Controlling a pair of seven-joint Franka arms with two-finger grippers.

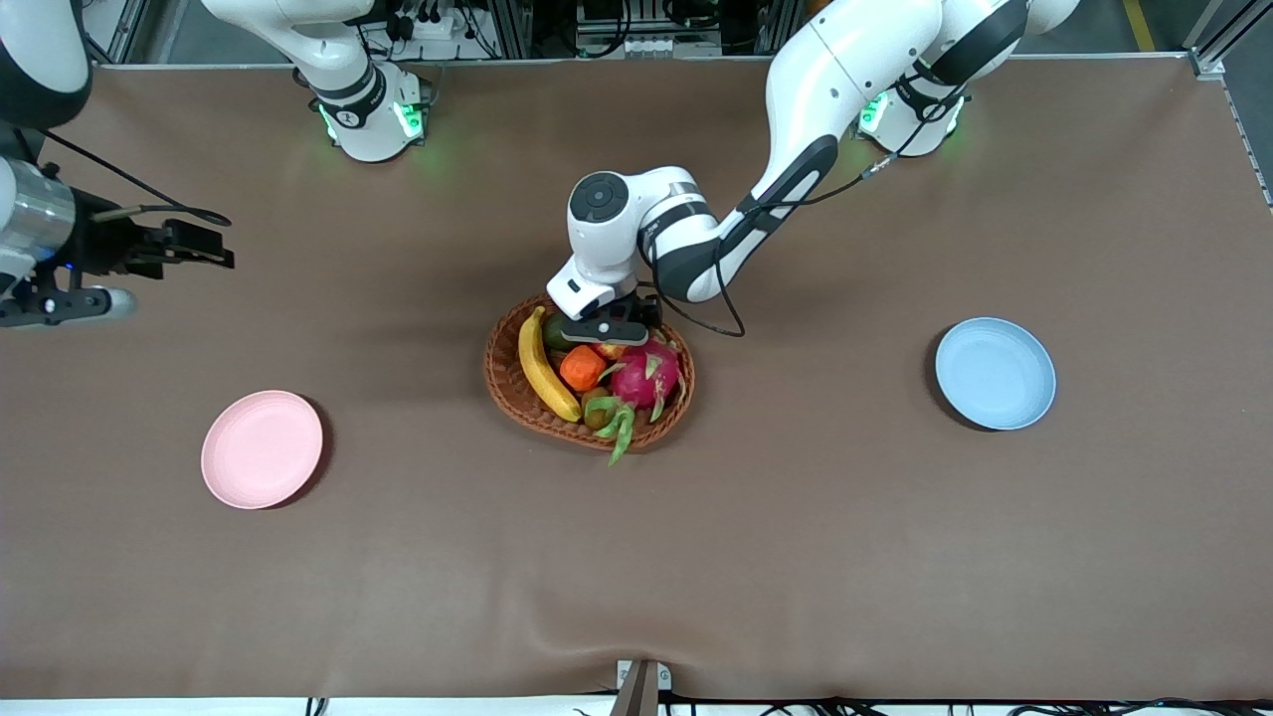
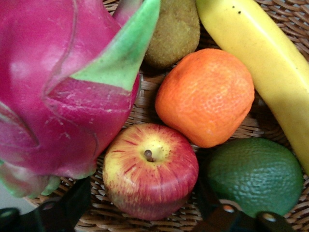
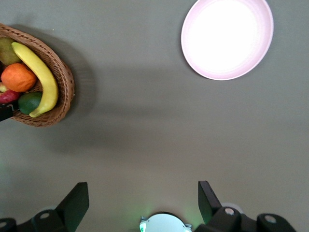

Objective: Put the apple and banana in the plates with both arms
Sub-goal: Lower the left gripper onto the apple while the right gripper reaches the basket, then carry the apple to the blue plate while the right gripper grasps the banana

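In the front view the apple (image 1: pixel 609 349) is almost wholly hidden under the left gripper (image 1: pixel 607 336). Dragon fruit (image 2: pixel 53 87) and banana (image 2: pixel 263 58) are cut off in the left wrist view.

A robotics lab: two bench-mounted arms (image 1: pixel 796 109) on a cloth-covered table (image 1: pixel 796 557), cabling along its edge.

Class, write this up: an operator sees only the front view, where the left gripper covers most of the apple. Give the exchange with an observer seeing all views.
Operator: How does the left gripper sit at the apple?
Observer: The left gripper straddles the apple, open, one finger at each side.
Operator: What's next to it?
Observer: A green avocado lies beside the apple in the wicker basket.
Operator: Right gripper?
Observer: The right gripper is moving, open, over the table.
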